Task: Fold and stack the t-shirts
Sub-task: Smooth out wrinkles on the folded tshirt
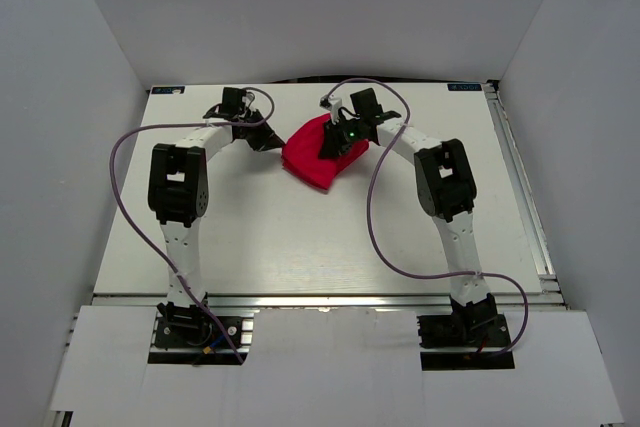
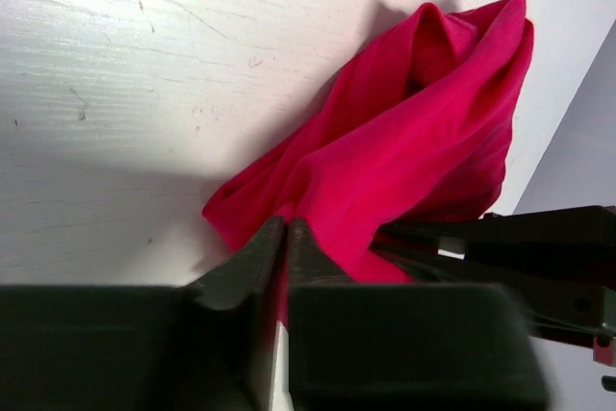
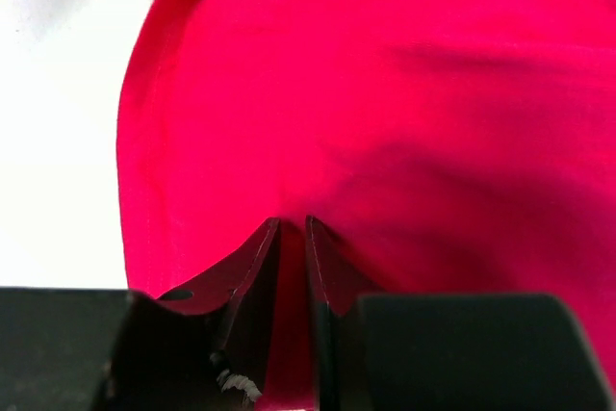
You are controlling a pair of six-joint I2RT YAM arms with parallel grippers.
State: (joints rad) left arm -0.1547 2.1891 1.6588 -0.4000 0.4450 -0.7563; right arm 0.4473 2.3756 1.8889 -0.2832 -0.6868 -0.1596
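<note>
The red t-shirt point(image 1: 312, 161) lies bunched in a loose heap at the back middle of the white table point(image 1: 300, 237). At the heap's left edge, my left gripper point(image 1: 272, 142) pinches a low corner of the cloth. In the left wrist view its jaws point(image 2: 287, 226) stand nearly together with red fabric point(image 2: 414, 132) between them. On top of the heap's right side, my right gripper point(image 1: 335, 143) is also shut on it. The right wrist view shows a fold of the shirt point(image 3: 385, 93) squeezed in the narrow gap of that gripper point(image 3: 292, 223). The right arm's dark fingers point(image 2: 452, 243) show beside the cloth.
White walls enclose the table on the left, back and right. A purple cable point(image 1: 372, 209) hangs in a loop off the right arm and another point(image 1: 120, 187) off the left. A metal rail point(image 1: 525, 217) runs along the table's right edge.
</note>
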